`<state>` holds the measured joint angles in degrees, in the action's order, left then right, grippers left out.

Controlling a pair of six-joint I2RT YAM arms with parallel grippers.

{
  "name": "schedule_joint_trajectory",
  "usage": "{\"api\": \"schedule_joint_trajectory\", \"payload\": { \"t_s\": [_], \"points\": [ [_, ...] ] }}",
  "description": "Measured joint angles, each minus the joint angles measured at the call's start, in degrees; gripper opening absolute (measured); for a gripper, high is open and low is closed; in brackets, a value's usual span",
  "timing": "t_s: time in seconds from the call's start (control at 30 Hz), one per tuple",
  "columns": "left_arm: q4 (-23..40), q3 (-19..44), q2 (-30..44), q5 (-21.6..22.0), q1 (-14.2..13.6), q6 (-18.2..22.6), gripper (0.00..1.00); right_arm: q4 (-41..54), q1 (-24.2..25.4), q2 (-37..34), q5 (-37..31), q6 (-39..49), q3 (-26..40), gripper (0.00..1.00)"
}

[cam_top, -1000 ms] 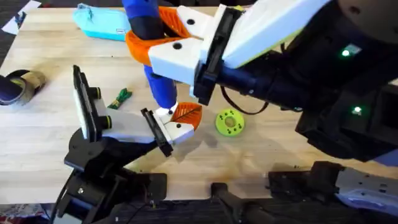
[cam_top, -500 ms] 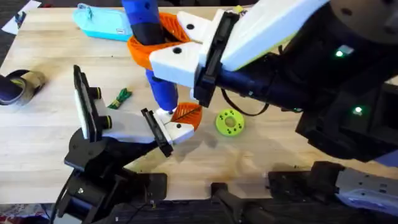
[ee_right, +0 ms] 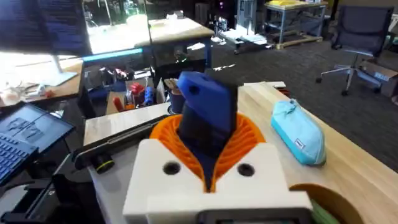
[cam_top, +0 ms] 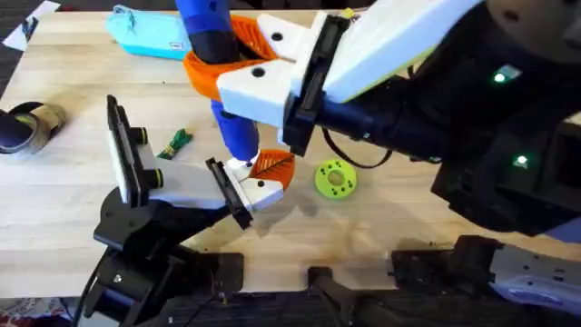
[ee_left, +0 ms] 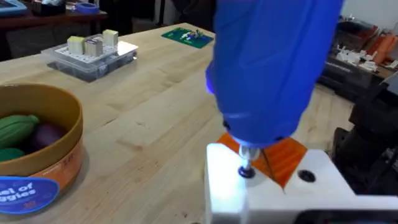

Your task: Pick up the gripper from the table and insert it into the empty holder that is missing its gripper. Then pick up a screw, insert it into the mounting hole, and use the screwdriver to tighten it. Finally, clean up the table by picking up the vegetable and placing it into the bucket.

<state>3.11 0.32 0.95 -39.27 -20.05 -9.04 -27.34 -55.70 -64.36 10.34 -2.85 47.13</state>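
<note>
The right tool [cam_top: 229, 54] reaches in across the middle of the worktop [cam_top: 381, 227] and is clenched on the screwdriver [cam_top: 238, 136], with its orange ribbed pads [cam_top: 204, 74] pressed against the blue body near the upper end. The screwdriver stands nearly upright. In the left wrist view its thin metal tip sits in a mounting hole on the white block of the gripper [cam_top: 270, 173], and a second dark hole shows just beside it. The gripper is seated against the holder [cam_top: 227, 193], the short black bracket at the end of the white link [cam_top: 182, 186], and its orange finger points away from the link. The vegetable [cam_top: 178, 141], small and green, lies on the wood near the taller black plate [cam_top: 121, 150]. A lime-green disc [cam_top: 334, 178] lies just beside the gripper on the other side. The bucket [ee_left: 59, 158] stands well apart from the screwdriver and holds green and purple pieces. A light-blue pouch [cam_top: 150, 34] lies at the far edge
</note>
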Motion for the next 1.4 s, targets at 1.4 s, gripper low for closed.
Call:
{"api": "schedule_joint_trajectory", "payload": {
  "t_s": [1.4],
  "points": [
    [0.11, 0.0, 0.0, 0.0, 0.0, 0.0, 0.016, 25.15, 30.6, -31.49, -18.49, 55.85, 0.07, 0.054]
  ]
}}
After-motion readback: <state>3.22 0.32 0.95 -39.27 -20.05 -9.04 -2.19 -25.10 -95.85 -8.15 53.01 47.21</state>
